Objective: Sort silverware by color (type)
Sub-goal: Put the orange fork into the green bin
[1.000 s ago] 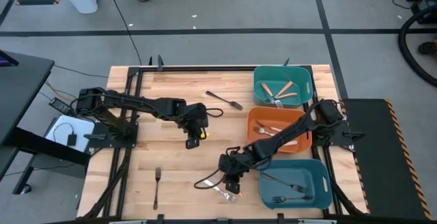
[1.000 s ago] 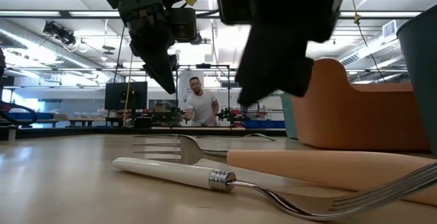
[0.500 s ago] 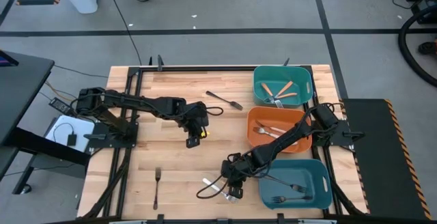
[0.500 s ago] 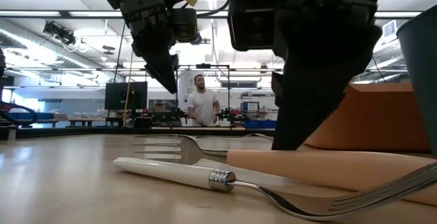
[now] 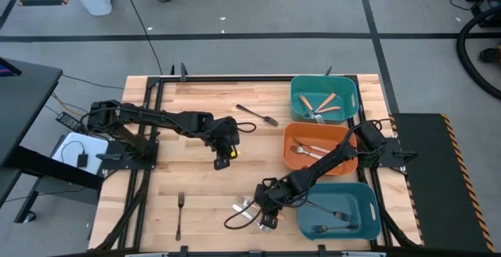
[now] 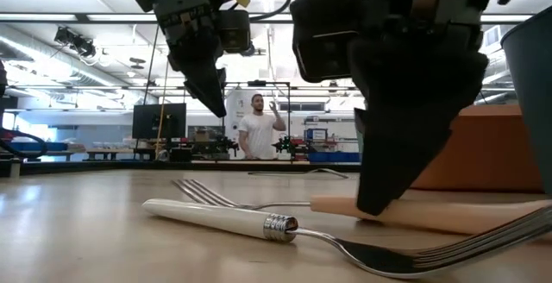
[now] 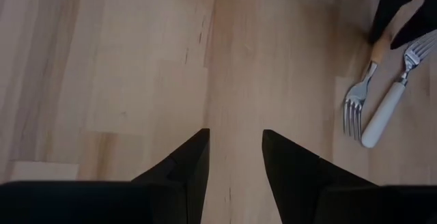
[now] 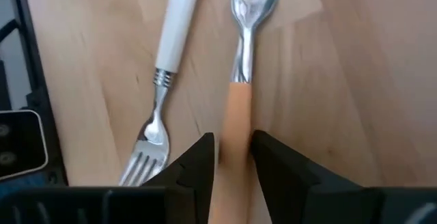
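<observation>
Near edge of table [image 5: 203, 202], right of middle: right tool [image 5: 264, 216] is down on the orange fork [image 8: 235, 108], its 2 fingers [image 8: 198, 162] straddling the handle with small gaps either side. Not clamped as far as the wrist view shows, and the fork lies flat on the wood. White fork [image 8: 174, 39] lies just beside it, roughly parallel, untouched. In the low view the white fork [image 6: 224, 218] is nearest the camera, with the orange one [image 6: 448, 214] behind it under the tool.

Left of that, near the same edge: 1 grey fork [image 5: 179, 214], loose, alone.

Mid-table: left tool [image 5: 221, 161] hovers over bare wood, fingers apart, holding nothing. Waiting.

Right edge, 3 bins near to far:
- blue bin [image 5: 368, 224], near corner, has dark grey forks in it, at least 2.
- orange bin [image 5: 291, 149], middle, has pale-handled forks.
- teal bin [image 5: 299, 100], far corner, has orange-handled forks.

Towards the far edge, near its middle: another dark fork [image 5: 257, 114], loose.

Progress: I'd say over halfway. 4 forks are left on the table: orange, white and 2 grey. Step in hand looks like closing on the orange fork, then it should go to the teal bin.
</observation>
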